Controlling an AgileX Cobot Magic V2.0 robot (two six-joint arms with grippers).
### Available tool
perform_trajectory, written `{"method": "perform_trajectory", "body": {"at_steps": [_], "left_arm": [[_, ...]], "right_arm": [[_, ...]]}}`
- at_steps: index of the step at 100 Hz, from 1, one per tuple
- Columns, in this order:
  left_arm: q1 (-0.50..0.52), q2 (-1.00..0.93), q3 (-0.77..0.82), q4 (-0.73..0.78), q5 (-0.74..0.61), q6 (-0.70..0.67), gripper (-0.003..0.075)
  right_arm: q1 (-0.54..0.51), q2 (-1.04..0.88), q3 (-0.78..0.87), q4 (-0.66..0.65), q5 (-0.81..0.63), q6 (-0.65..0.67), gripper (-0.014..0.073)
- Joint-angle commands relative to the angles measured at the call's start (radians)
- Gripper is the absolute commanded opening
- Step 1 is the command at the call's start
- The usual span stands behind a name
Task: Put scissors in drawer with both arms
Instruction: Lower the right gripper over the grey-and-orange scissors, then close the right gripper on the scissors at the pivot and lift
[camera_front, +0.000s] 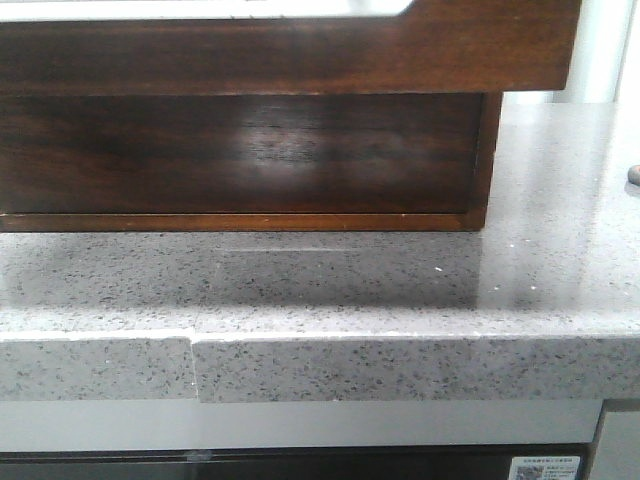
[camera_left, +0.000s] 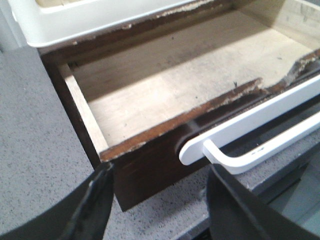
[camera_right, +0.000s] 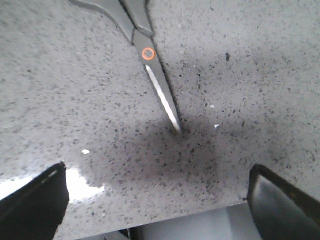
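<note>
Front view: the drawer (camera_front: 240, 150) stood pulled out over the grey speckled tabletop (camera_front: 420, 290), its dark wood front filling most of the frame and leaving only a narrow strip of tabletop before the near edge. To the right of the drawer the tabletop lay open.

Left wrist view: the drawer (camera_left: 165, 90) was open, its pale floor bare, so there appeared to be ample room to lay something flat inside. A white handle (camera_left: 260, 135) ran along its chipped front edge. The left hand (camera_left: 157, 200) hovered just outside the drawer's front corner with its fingers spread, holding nothing; this position suggested it was placed to steady or move the drawer rather than to carry.

Right wrist view: the scissors (camera_right: 150, 65) lay flat on the tabletop, blades closed, orange pivot showing, handles partly out of frame. The right hand (camera_right: 157, 200) hung above them with fingers spread wide, not touching; the blade tip pointed toward the gap between the fingers. The tabletop's edge lay close behind the hand, so a grasp probably needed to come from above.
</note>
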Motion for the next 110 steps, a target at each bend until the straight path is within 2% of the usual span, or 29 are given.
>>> {"method": "perform_trajectory", "body": {"at_steps": [1,31,50,84,110], "left_arm": [[-0.008,0.016,-0.034,-0.021,-0.093,0.005,0.0388],[-0.008,0.016,-0.034,-0.021,-0.096,0.005,0.0388],[-0.008,0.016,-0.034,-0.021,-0.096,0.005,0.0388],[-0.008,0.016,-0.034,-0.021,-0.092,0.005,0.0388],[-0.008,0.016,-0.034,-0.021,-0.092,0.005,0.0388]], "right_arm": [[-0.014,0.073,-0.077,-0.007,0.003,-0.036,0.0650],[-0.014,0.332,-0.253,0.092,0.049,-0.124,0.0650],[-0.014,0.461,-0.350,0.108,0.086,-0.150,0.0650],[-0.040,0.579,-0.464,0.143,0.133,-0.214,0.0650],[-0.073,0.610,-0.476,0.166,0.170,-0.264,0.0649]]}}
